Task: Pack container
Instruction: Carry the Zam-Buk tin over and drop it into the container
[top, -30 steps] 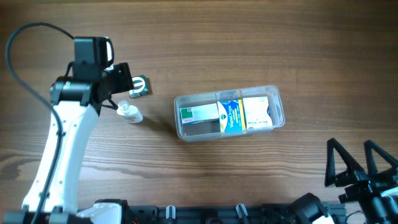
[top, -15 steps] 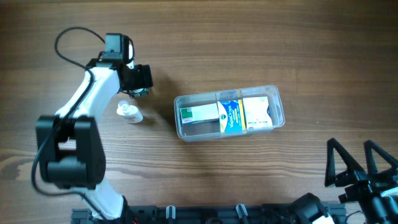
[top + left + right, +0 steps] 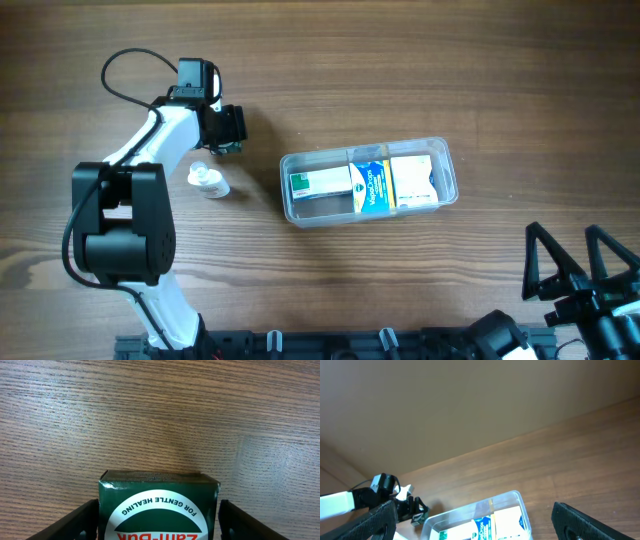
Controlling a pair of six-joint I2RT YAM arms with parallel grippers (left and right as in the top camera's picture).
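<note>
The clear plastic container [image 3: 365, 151] lies right of the table's middle and also shows in the right wrist view [image 3: 470, 508]. It holds a green-and-white box [image 3: 320, 185], a blue box [image 3: 370, 187] and a white box [image 3: 413, 180] side by side. My left gripper [image 3: 228, 133] is left of the container, part open around a dark green Zam-Buk box [image 3: 159, 485] that fills the space between its fingers [image 3: 158, 510]. My right gripper [image 3: 585, 265] is open and empty at the front right, far from the container.
A small white bottle [image 3: 208, 181] stands upright on the wooden table, just in front of the left gripper and left of the container. The left arm's black cable [image 3: 125, 62] loops at the back left.
The left arm has folded and swung, so its elbow now points toward the front. The gripper with the green box has moved down close to the table. Container and right arm have not moved.
</note>
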